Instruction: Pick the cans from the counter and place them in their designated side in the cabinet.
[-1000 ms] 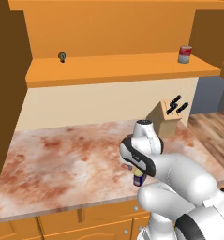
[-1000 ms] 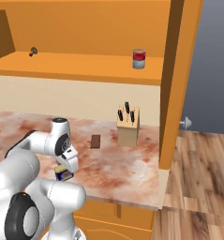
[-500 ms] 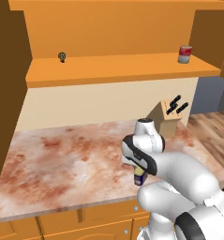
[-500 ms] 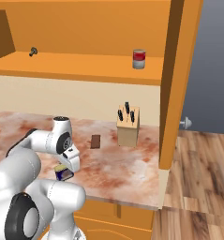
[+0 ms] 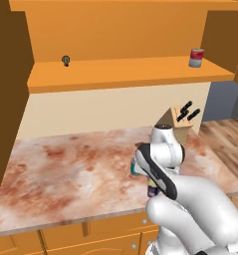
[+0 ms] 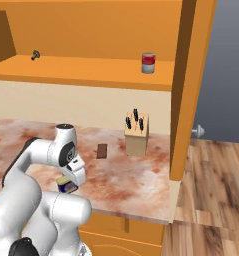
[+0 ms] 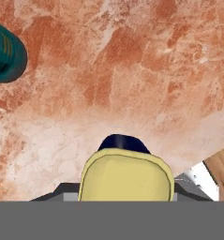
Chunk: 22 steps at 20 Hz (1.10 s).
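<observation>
From where I sit, the dark blue can with the yellow label sits right between my gripper's jaws in the hand view, its label close against the lens and the blue body showing just beyond it. The jaws look drawn in on the can, so I judge I have it gripped. In the right base view the same can peeks out under the hand, low over the near part of the counter, and I cannot tell whether it is still touching the stone.

The teal can stands on the counter off to one side in the hand view, apart from the one I hold; in the left base view only a sliver of it shows beside the arm.

I judge the task to be at its start: neither can is in the cabinet yet. One can is in hand, both placements remain.

The base views give me what the hand view cannot: the long shelf, with a red-and-grey can at its right end and a small dark object toward the left. The right base view also shows the knife block and a small brown block on the counter. The hand view shows the spacing between the two cans
</observation>
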Tool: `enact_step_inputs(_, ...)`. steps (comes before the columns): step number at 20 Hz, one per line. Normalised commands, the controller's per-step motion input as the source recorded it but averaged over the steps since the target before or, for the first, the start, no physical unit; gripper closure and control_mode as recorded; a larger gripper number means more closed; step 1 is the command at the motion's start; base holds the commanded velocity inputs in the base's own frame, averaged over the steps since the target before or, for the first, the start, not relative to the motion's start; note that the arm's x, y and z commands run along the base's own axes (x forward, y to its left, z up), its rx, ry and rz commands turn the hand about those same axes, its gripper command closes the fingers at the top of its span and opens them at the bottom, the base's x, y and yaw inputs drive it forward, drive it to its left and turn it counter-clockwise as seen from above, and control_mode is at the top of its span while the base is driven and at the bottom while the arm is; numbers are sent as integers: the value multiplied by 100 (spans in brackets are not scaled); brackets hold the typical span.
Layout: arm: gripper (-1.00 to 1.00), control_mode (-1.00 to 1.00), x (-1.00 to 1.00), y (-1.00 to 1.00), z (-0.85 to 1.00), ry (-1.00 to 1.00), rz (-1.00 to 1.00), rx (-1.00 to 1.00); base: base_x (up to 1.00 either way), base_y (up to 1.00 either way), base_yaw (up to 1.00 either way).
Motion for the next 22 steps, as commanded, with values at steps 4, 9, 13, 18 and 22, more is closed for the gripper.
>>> enact_step_inputs(4,100,-100,-30,-11,30,-7,0,5,0,0,0)
enact_step_inputs(9,100,-100,-24,-10,35,-8,0,3,0,0,0)
enact_step_inputs(13,100,-100,-17,-12,39,-6,0,3,0,0,0)
enact_step_inputs(18,100,-100,-15,-10,40,-6,0,2,0,0,0)
enact_step_inputs(22,100,-100,-13,-8,38,-6,0,1,0,0,0)
